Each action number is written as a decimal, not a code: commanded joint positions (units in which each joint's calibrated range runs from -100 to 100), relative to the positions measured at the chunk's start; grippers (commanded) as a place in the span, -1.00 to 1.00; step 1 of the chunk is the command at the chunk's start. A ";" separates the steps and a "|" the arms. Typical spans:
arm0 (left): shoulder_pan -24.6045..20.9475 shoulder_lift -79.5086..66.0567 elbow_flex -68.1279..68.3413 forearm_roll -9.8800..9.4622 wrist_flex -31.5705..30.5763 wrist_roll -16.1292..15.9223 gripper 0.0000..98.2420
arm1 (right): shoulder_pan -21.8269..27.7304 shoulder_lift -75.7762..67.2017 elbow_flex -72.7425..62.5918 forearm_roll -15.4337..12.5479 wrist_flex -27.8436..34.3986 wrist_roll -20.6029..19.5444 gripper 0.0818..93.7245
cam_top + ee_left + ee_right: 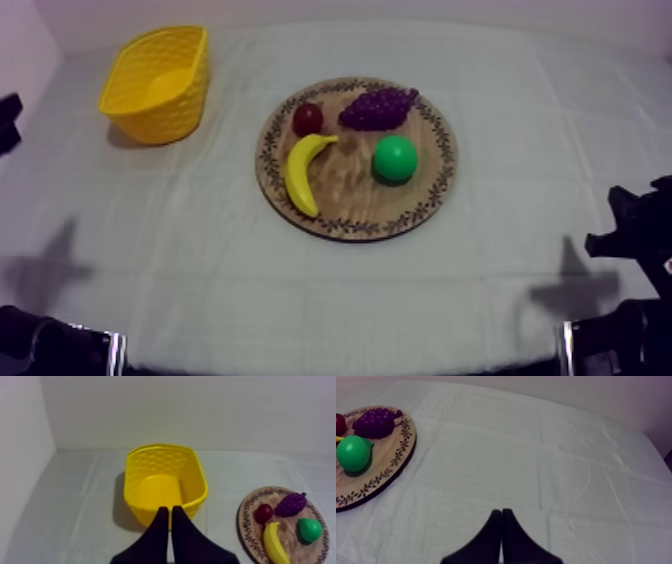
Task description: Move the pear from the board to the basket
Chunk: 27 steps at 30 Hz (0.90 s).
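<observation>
The grapes (378, 106), banana (305, 172) and small red fruit (307, 118) share the board (350, 198) with the pear (395, 158), which lies well apart from my left pincer (170, 509) and right pincer (501, 511), both closed and empty.

A lab-style robot test station: a desk under a creased grey-white cloth (200, 260), plain pale walls (175, 411), a yellow plastic toy banana (303, 172) staged on a round wooden board with a patterned rim (350, 185) at centre, and a yellow openwork plastic basket (165, 122) at ten o'clock.
</observation>
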<state>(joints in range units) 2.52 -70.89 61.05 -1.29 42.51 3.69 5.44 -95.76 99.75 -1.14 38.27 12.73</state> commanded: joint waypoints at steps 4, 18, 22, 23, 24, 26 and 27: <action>2.64 13.01 -28.33 2.84 10.59 -2.21 -1.00 | -0.01 0.01 0.03 0.00 -0.04 0.00 -0.99; 14.65 34.89 -54.20 3.47 17.76 1.64 -1.00 | -0.01 0.01 0.03 0.00 -0.04 0.00 -0.99; 20.27 40.92 -57.58 0.45 18.28 6.45 -1.00 | -0.01 0.01 0.03 0.00 -0.04 -0.01 -0.99; 21.48 42.53 -58.36 -0.20 18.31 7.71 -1.00 | -0.01 0.01 0.03 0.00 -0.04 -0.01 -0.99; 22.58 44.15 -59.10 -0.77 18.39 8.94 -1.00 | -0.01 0.01 0.03 0.00 -0.04 -0.01 -0.99; 24.39 47.39 -60.39 -1.47 18.70 11.01 -1.00 | -0.01 0.01 0.03 0.00 -0.04 -0.01 -0.99; 25.25 48.89 -60.79 -1.72 18.73 11.93 -1.00 | -0.01 0.01 0.03 0.00 -0.04 -0.01 -0.99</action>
<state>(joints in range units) 24.89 -25.55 0.78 -2.77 61.30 12.30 5.44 -95.76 99.75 -1.14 38.27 12.73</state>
